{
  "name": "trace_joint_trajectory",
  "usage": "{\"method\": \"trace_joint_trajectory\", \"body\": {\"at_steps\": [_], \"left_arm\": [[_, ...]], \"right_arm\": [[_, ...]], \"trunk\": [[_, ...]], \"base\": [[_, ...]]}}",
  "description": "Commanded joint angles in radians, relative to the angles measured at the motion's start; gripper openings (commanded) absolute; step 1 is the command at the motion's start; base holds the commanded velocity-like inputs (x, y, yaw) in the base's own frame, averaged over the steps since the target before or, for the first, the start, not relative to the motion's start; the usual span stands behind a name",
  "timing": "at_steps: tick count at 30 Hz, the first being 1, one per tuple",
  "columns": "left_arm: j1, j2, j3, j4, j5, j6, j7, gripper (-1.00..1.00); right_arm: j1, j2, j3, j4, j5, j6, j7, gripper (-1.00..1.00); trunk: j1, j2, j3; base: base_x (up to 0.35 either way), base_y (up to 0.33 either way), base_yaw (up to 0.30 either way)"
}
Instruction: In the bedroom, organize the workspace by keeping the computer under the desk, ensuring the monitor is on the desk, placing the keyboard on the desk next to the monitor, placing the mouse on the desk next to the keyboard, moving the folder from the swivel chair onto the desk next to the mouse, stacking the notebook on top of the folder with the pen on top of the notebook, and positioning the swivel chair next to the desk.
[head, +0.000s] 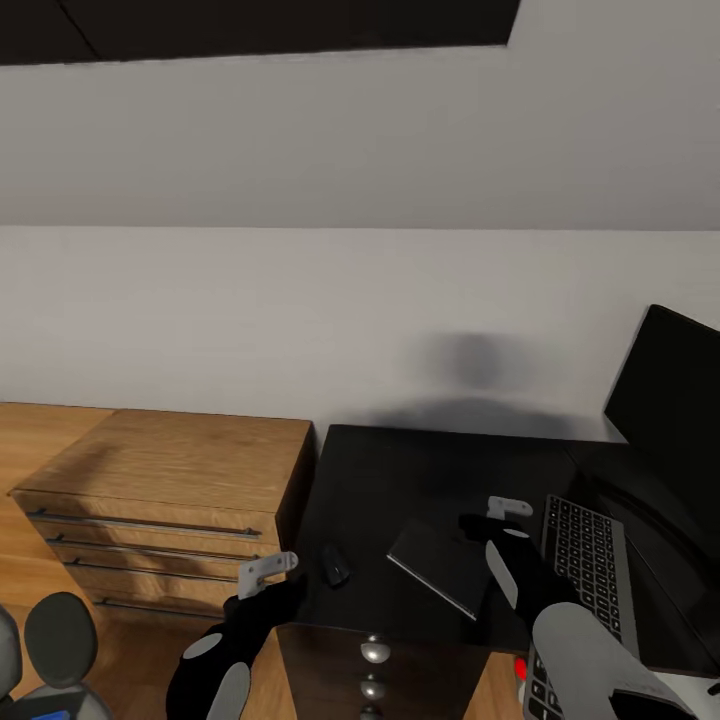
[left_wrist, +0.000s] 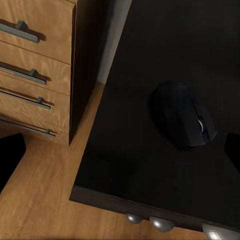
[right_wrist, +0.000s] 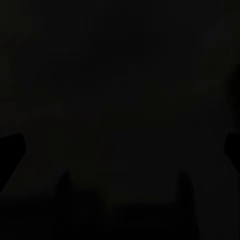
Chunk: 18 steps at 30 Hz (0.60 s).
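Note:
The small dark mouse lies near the left front corner of the black desk. My left gripper hovers open just short of it, over the desk's corner. The grey notebook lies flat at mid-desk. My right gripper is open low over the desk by the notebook's far right corner. The keyboard and monitor sit at the right. The swivel chair stands at lower left with a sliver of blue folder. The pen and computer are out of view.
A light-wood dresser with bar handles stands against the desk's left side, a narrow gap between them. Silver drawer knobs line the desk front. A white wall rises behind. Wood floor lies below.

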Motion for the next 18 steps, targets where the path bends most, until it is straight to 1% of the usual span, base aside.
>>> {"method": "trace_joint_trajectory", "body": {"at_steps": [1, 18], "left_arm": [[-0.001, 0.0, -0.001, -0.001, 0.011, 0.002, 0.01, 1.0], [-0.001, 0.0, -0.001, -0.001, 0.011, 0.002, 0.01, 1.0]], "right_arm": [[0.0, 0.001, -0.004, -0.002, 0.002, 0.006, -0.001, 1.0], [0.0, 0.004, -0.003, -0.001, 0.002, 0.005, 0.001, 1.0]], "trunk": [[0.0, -0.001, -0.001], [0.0, -0.001, -0.001]], "base": [[0.0, -0.009, 0.0], [0.0, -0.001, 0.0]]}}
